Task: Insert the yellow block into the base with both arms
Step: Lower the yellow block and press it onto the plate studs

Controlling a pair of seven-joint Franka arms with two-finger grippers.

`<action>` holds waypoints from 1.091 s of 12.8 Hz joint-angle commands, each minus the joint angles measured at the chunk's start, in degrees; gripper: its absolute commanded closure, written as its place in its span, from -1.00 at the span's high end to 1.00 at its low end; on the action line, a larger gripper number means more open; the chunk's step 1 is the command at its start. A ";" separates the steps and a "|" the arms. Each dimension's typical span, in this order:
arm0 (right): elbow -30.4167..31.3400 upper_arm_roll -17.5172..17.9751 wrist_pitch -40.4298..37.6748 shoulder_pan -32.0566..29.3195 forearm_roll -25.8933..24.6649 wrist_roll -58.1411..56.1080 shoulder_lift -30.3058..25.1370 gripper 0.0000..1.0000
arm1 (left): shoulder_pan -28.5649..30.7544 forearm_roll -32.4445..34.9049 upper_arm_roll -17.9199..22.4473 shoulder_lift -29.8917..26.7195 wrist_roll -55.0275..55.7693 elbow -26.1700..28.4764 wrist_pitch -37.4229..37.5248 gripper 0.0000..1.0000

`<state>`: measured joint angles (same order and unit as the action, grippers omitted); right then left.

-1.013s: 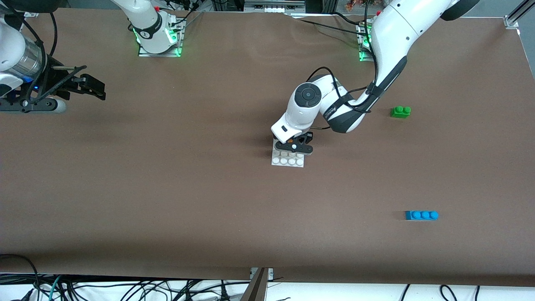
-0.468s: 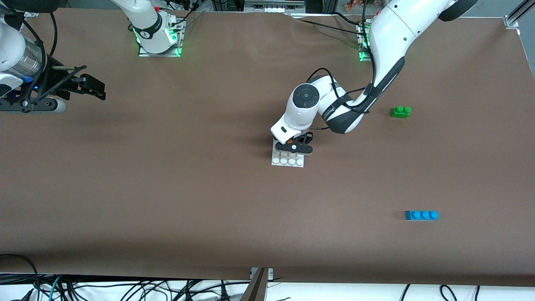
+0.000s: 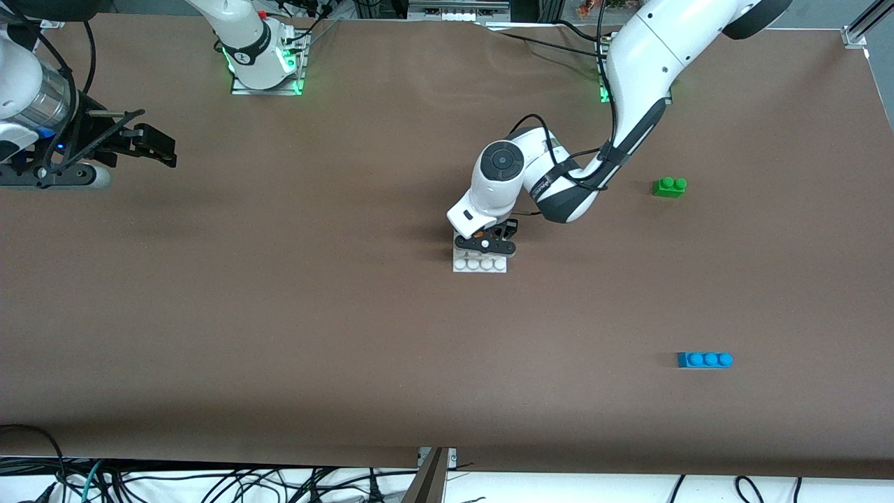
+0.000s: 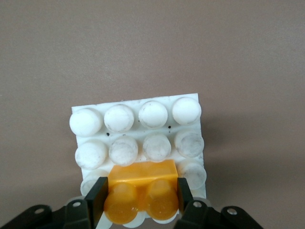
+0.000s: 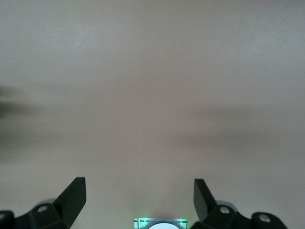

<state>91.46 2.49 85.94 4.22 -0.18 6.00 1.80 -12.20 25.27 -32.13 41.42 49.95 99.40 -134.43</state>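
At mid-table, the left gripper (image 3: 486, 245) clamps the yellow block (image 4: 141, 192) between its two fingers (image 4: 97, 198), one pad pressed to each end, studs facing the wrist camera. The block sits low over the base (image 3: 479, 265), on the stud rows farther from the front camera; whether it is seated cannot be told. The right gripper (image 3: 150, 145) waits over the table's right-arm end, fingers spread wide and empty. A green brick (image 3: 669, 186) and a blue brick (image 3: 704, 360) lie toward the left arm's end. No writing is legible.
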 commanded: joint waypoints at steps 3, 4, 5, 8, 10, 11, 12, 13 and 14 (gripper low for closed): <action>1.01 0.23 0.11 0.00 -0.69 -0.55 -1.36 1.00 | -1.07 1.01 0.84 0.68 1.47 -1.40 0.48 0.97; 1.01 0.23 0.19 0.00 -0.69 -0.55 -1.36 1.00 | -0.72 1.10 0.84 -0.02 1.12 -1.40 0.84 1.00; 1.01 0.23 0.11 0.00 -0.69 -0.55 -1.36 1.00 | -0.37 1.01 0.84 -0.89 0.94 -1.40 1.19 1.00; 1.01 0.23 0.20 0.00 -0.70 -0.55 -1.36 1.00 | 0.34 0.57 0.23 -4.67 0.68 -3.32 8.54 1.00; 1.01 0.23 0.20 0.00 -0.69 -0.55 -1.27 1.00 | 0.25 -2.92 -0.30 -5.73 -0.10 -8.75 17.67 1.00; 1.01 0.23 0.20 0.00 -0.69 -0.55 -1.36 1.00 | 0.25 -5.12 -0.48 -5.82 -2.29 -12.87 22.85 1.00; 1.01 0.23 0.20 0.00 -0.69 -0.55 -1.36 1.00 | 0.34 -7.06 -0.39 -5.91 -4.66 -17.09 28.38 1.00; 1.01 0.23 0.20 0.00 -0.69 -0.55 -1.27 1.00 | 0.69 -7.68 -0.39 -6.00 -6.60 -21.14 33.66 1.00; 1.01 0.23 0.20 0.00 -0.69 -0.55 -1.27 1.00 | 1.73 -7.69 -0.48 -6.61 -8.18 -24.40 37.97 1.00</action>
<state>91.46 2.49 85.94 4.23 -0.18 6.00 1.80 -11.72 19.17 -32.37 34.90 46.07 81.93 -104.29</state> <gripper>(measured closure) 0.000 0.000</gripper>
